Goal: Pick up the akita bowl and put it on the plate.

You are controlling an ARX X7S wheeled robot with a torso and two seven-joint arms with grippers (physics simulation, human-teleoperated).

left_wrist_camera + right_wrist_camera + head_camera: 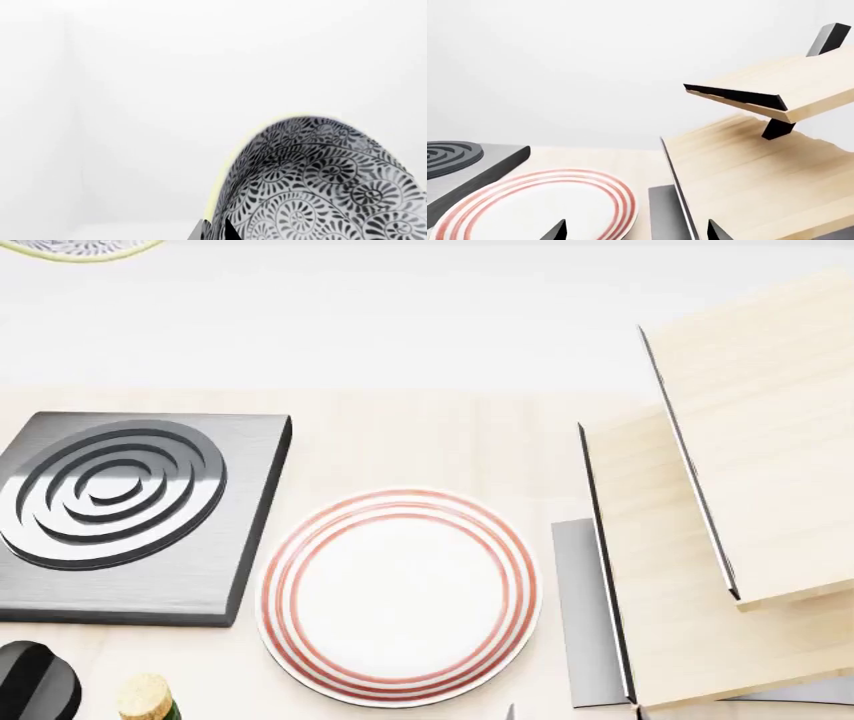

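The akita bowl [320,185], white with a dense grey-black floral pattern and a pale cream rim, shows at the lower right of the left wrist view, tilted on its side. My left gripper [215,231] is shut on its rim, one finger on each side of the wall. In the head view only a sliver of the bowl [80,248] shows at the top left corner, far from the plate. The plate [398,595], white with red rings, lies flat and bare on the wooden counter. My right gripper [635,231] stands open, low over the counter by the plate's [527,210] right edge, holding nothing.
A square grey stove burner [134,510] lies left of the plate. A tiered wooden shelf [721,500] on a grey base [581,610] stands at the right. A black knob [34,680] and a corked bottle top [144,700] show at the bottom left.
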